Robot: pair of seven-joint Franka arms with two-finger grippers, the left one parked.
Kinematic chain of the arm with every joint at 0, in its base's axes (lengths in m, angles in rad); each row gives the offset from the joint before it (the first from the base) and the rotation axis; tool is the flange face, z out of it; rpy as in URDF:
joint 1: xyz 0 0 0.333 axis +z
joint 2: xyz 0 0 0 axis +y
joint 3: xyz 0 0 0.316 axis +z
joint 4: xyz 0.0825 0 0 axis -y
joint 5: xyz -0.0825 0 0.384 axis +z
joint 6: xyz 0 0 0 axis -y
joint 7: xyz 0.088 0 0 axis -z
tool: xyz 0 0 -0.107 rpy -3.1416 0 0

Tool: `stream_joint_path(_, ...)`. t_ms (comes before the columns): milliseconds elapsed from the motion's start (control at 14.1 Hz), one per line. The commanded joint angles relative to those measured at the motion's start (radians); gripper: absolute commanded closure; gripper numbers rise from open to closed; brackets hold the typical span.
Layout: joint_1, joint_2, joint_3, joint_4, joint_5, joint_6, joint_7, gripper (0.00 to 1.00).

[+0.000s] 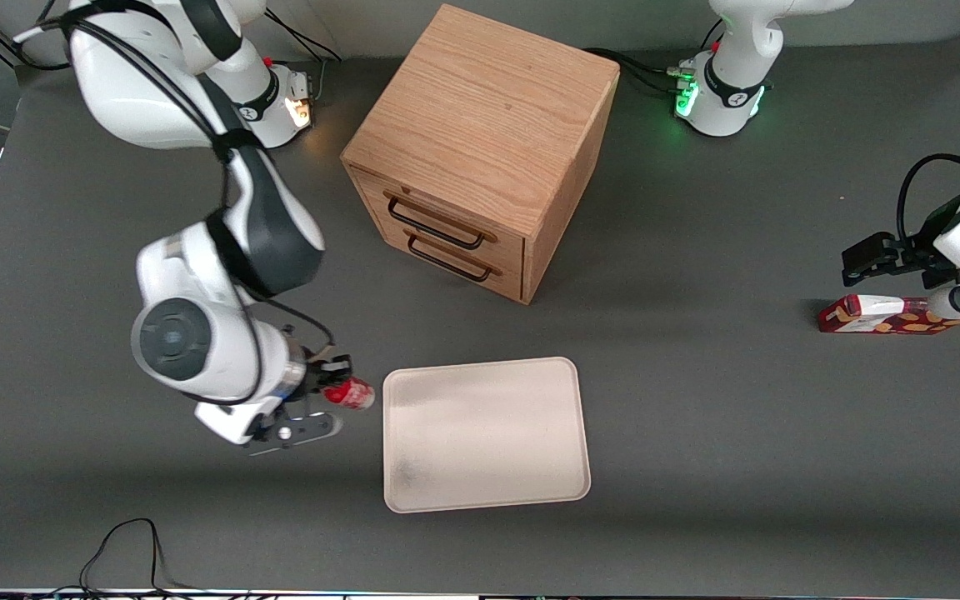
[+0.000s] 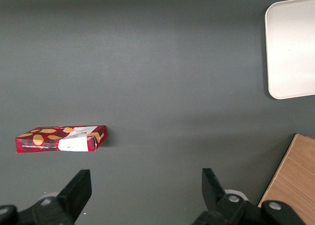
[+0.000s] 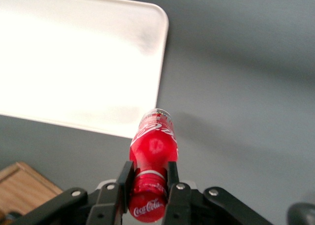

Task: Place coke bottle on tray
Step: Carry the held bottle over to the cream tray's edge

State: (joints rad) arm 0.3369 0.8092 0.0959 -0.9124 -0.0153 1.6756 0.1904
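Observation:
My right gripper [image 1: 332, 383] is shut on the coke bottle [image 1: 350, 393], a small red bottle with a red cap and white script logo. It holds it by the cap end above the table, just beside the tray's edge toward the working arm's end. In the right wrist view the fingers [image 3: 124, 181] clamp the neck and cap of the coke bottle [image 3: 153, 145], its clear base pointing away from the gripper [image 3: 147, 178]. The tray [image 1: 487, 433] is a flat pale beige rectangle with a faint grey smudge, nearer the front camera than the cabinet; it also shows in the right wrist view [image 3: 74, 62].
A wooden two-drawer cabinet [image 1: 480, 150] stands farther from the front camera than the tray. A red patterned carton [image 1: 884, 315] lies toward the parked arm's end of the table. A black cable [image 1: 126, 550] lies near the table's front edge.

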Motion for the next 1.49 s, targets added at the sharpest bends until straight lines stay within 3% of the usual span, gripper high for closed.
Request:
stream_joint_path(0, 0.011, 0.067, 0.011, 0.064, -0.021, 0.068, 0.027, 1.0)
stream_joint_path(426, 0.011, 0.149, 0.028, 0.066, -0.021, 0.286, 0.015, 1.0)
stream_joint_path(1135, 0.001, 0.177, 0.008, 0.066, -0.037, 0.36, -0.009, 1.0)
stream_joint_path(1206, 0.001, 0.177, 0.007, 0.066, -0.037, 0.366, -0.015, 0.8)
stream_joint_path(1277, 0.001, 0.177, 0.001, 0.064, -0.037, 0.386, -0.02, 0.14)
stream_joint_path(1348, -0.001, 0.177, 0.001, 0.06, -0.037, 0.4, -0.019, 0.01)
stream_joint_path(1419, 0.001, 0.176, 0.001, 0.058, -0.037, 0.4, -0.014, 0.01)
